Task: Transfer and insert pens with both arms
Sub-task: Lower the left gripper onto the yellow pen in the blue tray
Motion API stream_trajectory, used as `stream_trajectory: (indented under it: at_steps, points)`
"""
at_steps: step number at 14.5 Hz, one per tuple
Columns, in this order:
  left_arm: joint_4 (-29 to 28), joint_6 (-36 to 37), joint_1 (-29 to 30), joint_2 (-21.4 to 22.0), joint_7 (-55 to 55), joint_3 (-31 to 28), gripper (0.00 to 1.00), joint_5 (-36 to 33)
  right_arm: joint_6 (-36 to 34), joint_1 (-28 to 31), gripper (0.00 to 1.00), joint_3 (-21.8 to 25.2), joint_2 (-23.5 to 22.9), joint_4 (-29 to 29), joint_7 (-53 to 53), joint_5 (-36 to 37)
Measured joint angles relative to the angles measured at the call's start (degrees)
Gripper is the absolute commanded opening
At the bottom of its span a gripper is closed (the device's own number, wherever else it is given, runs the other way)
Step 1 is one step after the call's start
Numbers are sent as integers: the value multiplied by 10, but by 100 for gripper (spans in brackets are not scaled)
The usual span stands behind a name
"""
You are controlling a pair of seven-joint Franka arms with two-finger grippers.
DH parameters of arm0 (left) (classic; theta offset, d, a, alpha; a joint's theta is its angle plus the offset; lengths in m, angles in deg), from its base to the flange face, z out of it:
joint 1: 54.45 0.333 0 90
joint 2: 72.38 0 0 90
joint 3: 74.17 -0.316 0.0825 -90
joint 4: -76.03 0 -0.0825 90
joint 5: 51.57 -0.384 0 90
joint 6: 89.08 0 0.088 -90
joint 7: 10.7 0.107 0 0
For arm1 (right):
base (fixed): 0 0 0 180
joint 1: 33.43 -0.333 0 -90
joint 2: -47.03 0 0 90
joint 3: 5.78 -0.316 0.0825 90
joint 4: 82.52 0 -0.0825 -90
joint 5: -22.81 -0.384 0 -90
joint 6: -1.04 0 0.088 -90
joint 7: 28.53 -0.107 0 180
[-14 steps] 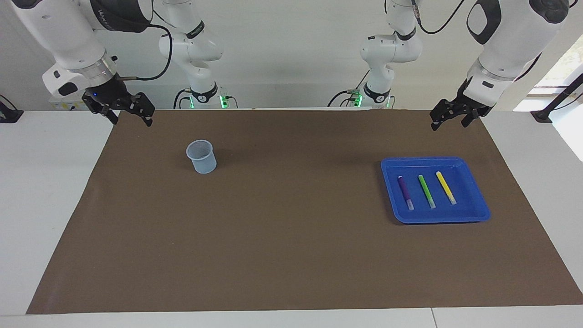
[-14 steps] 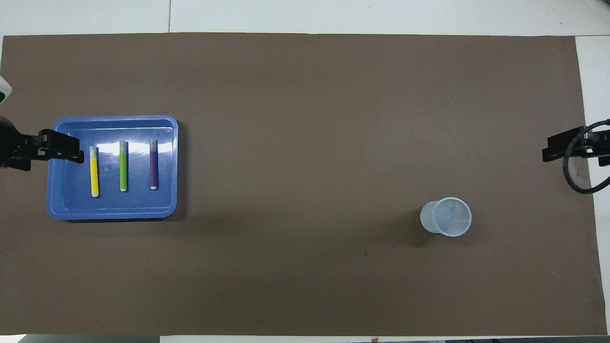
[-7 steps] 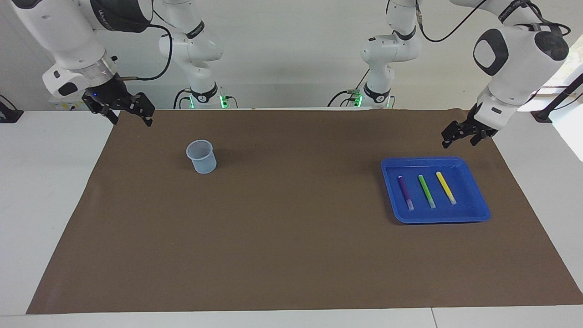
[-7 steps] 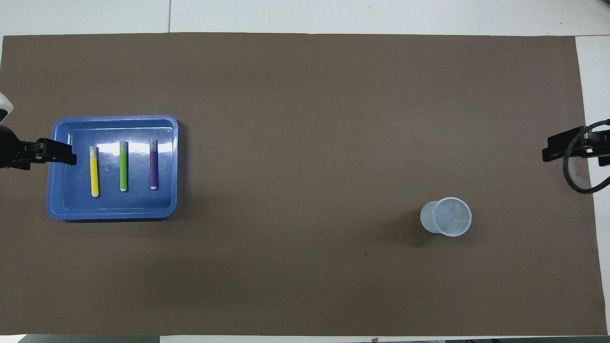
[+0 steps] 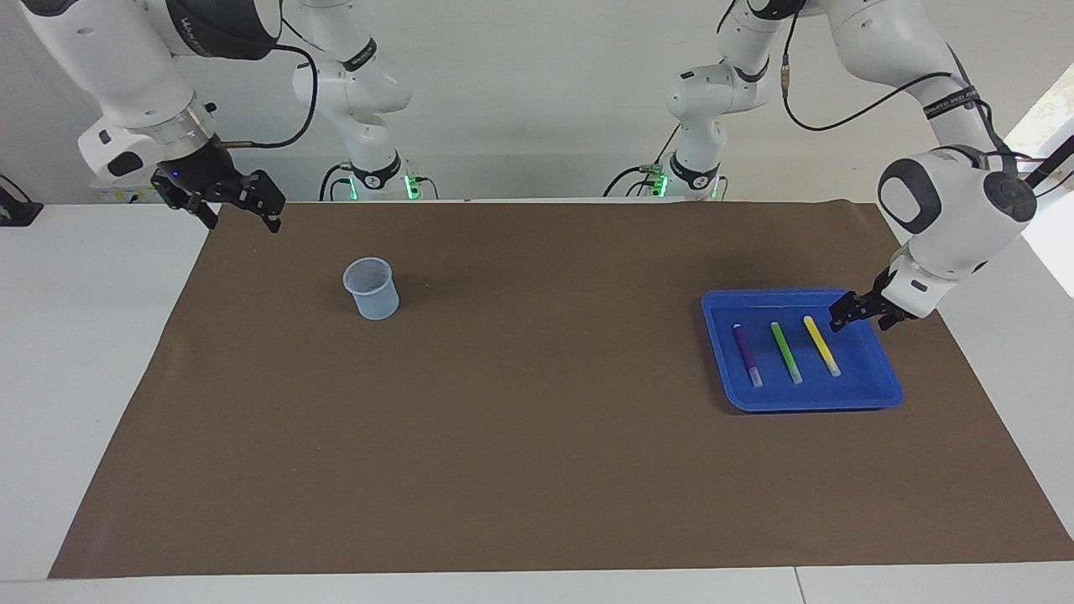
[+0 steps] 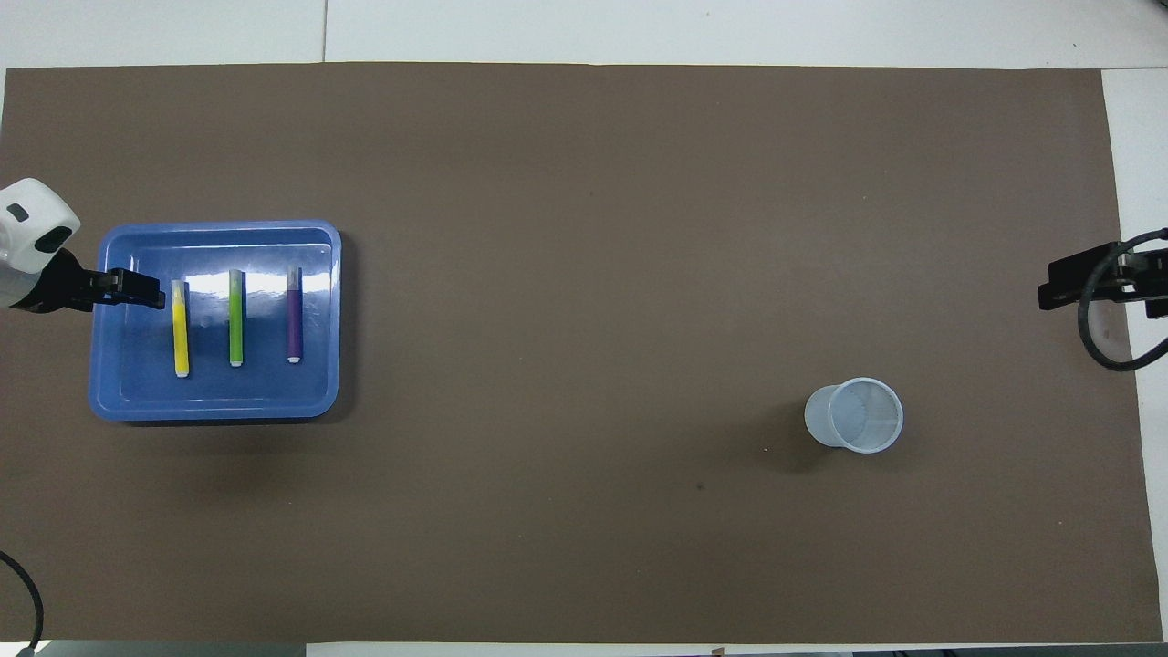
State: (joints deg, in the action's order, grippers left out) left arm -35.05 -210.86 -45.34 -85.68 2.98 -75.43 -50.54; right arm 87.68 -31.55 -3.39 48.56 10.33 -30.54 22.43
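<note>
Fingers (image 5: 841, 321) of left gripper (image 5: 856, 315) spread over blue tray (image 5: 801, 399) — right gripper (image 5: 237, 208) waiting

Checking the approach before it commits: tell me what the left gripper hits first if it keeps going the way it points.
Probably the yellow pen in the blue tray: the open left gripper points at it from the tray's edge, though its height above is unclear.

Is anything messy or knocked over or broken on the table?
No, nothing stands out. The purple pen, green pen and yellow pen lie neatly side by side in the blue tray. The cup stands upright on the brown mat, and nothing is spilled.
</note>
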Motion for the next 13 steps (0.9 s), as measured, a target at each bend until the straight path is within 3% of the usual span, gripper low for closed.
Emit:
stream_trajectory:
  at_steps: [3,8,13]
  points:
    - [-22,-30,0,-21,0,4,89,0,0,0,100,0,0,0,0,0]
    - [-24,-45,-9,-41,1,6,68,0,2,-1,100,-1,0,0,0,0]
    - [-24,-48,-11,-42,1,6,58,0,11,-1,100,-3,0,0,0,-1]
